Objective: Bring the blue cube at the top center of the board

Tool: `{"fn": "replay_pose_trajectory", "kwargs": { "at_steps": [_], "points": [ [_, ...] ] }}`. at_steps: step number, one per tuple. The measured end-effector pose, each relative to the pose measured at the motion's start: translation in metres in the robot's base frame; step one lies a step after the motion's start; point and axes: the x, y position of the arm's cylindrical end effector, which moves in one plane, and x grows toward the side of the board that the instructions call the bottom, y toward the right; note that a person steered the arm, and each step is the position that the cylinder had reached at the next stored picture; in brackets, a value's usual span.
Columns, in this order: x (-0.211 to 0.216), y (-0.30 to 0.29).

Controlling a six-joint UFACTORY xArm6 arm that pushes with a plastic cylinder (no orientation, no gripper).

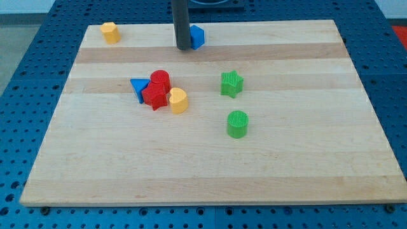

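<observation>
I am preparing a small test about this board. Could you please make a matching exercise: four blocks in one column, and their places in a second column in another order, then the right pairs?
Blocks
1. blue cube
2. green star
3. green cylinder
4. yellow hexagonal block

Places
A. top left corner of the board
B. lowest block in the view, right of centre
C. top centre, just right of my tip
D. right of the red, blue and yellow cluster, above the cylinder

Pairs: 1-C, 2-D, 3-B, 4-A

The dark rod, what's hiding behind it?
The blue cube sits behind my tip, peeking out on the view's right near the board's top edge. Its left part is covered, so that side can't be seen.
</observation>
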Motion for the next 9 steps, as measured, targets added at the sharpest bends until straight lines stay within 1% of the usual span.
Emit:
{"fn": "replay_pose_trajectory", "kwargs": {
  "at_steps": [1,3,5,6,9],
  "points": [
    [0.0,0.004],
    [0.008,0.03],
    [-0.007,0.047],
    [-0.007,0.053],
    [-0.025,0.053]
  ]
}}
